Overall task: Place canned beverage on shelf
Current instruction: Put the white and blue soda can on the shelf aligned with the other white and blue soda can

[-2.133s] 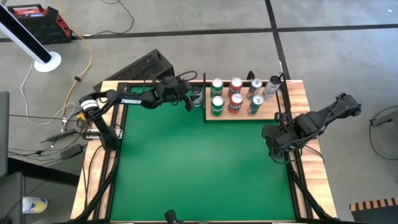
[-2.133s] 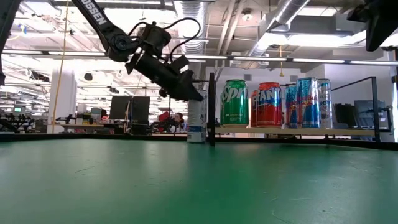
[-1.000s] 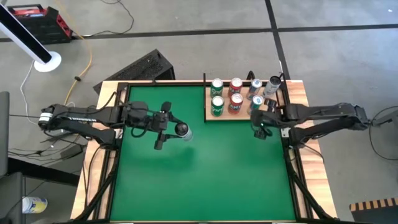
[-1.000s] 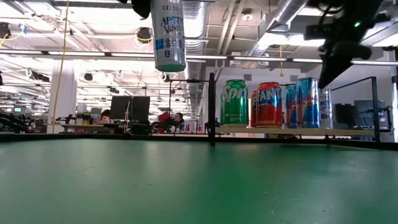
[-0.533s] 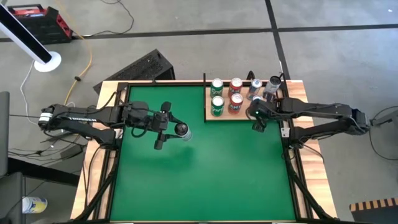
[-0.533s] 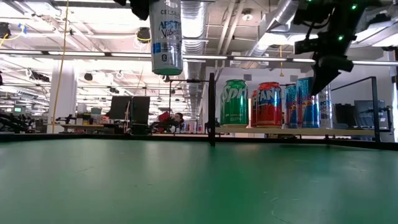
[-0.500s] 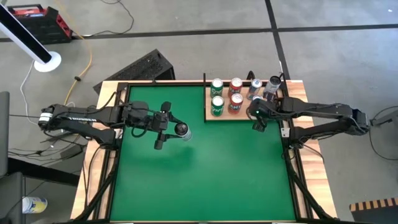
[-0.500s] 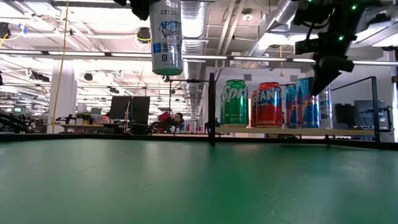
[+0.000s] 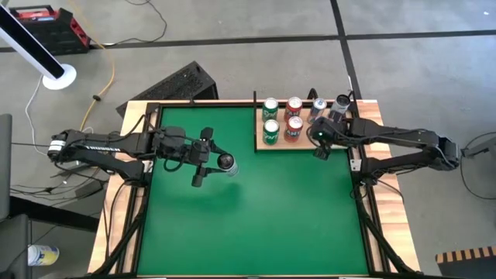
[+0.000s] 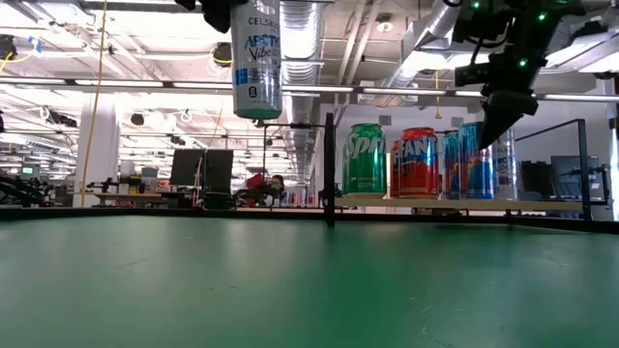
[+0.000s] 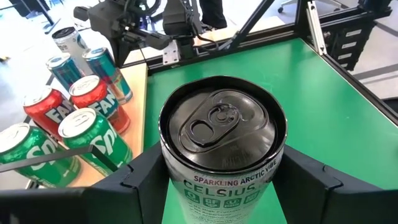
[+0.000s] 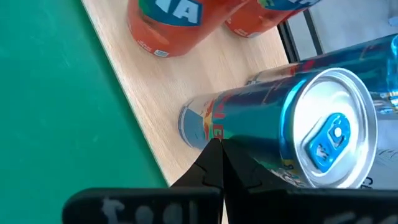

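The left gripper (image 9: 217, 162) grasps a white Celsius can (image 10: 257, 60) between its 2 fingers (image 11: 314, 180) and holds it upright, high above the green table (image 9: 256, 209), well apart from the shelf (image 9: 304, 143). The shelf lies at the far side of the table and carries 2 green cans (image 9: 270, 132), 2 red cans (image 9: 294, 125) and slim blue cans (image 10: 474, 159). The right gripper (image 9: 319, 149) is at the front edge of the shelf with its fingers clenched on nothing, their tips just beside a blue can (image 12: 292, 134) standing there
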{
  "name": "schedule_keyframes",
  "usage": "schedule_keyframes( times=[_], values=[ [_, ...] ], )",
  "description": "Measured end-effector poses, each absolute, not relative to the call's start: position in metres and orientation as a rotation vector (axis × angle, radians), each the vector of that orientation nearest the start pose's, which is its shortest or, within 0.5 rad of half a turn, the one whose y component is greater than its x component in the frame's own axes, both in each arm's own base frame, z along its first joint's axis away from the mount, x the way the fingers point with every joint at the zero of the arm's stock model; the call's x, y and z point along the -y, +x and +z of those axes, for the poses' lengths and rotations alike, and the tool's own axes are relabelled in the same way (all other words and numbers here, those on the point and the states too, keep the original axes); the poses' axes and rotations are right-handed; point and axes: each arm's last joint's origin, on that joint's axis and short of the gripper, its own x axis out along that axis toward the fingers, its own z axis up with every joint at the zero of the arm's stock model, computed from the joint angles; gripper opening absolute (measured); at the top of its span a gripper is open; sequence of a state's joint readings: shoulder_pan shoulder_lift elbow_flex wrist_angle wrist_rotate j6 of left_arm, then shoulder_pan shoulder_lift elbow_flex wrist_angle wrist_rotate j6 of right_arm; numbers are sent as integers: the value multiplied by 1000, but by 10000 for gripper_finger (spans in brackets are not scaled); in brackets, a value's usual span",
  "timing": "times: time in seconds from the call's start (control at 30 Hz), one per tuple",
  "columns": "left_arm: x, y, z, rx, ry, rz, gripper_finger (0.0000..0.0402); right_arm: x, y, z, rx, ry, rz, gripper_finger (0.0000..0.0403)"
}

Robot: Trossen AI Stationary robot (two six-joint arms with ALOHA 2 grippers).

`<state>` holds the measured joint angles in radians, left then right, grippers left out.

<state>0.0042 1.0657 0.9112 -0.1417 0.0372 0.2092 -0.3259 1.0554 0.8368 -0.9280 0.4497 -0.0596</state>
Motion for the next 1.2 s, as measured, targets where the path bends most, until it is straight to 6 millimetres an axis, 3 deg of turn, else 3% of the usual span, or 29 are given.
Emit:
schedule_keyframes(
  times=[0.17, 0.33, 0.57, 0.73, 0.93, 1.2],
  values=[
    [2, 237, 328, -287, 200, -73, 216, 64, 163, 252, -1230, -68, -551, 17],
    [3, 260, 317, -277, 202, -95, 216, 41, 161, 265, -1212, -30, -446, 17],
    [7, 321, 273, -206, 202, -266, 216, -2, 156, 290, -1035, -4, -279, 18],
    [7, 374, 262, -141, 213, -339, 216, -24, 147, 298, -979, 31, -192, 21],
    [1, 435, 245, -247, 214, -445, 216, -43, 139, 300, -956, 78, -142, 21],
    [-8, 479, 227, -249, 222, -482, 216, -58, 132, 300, -945, 89, -106, 21]
  ],
)
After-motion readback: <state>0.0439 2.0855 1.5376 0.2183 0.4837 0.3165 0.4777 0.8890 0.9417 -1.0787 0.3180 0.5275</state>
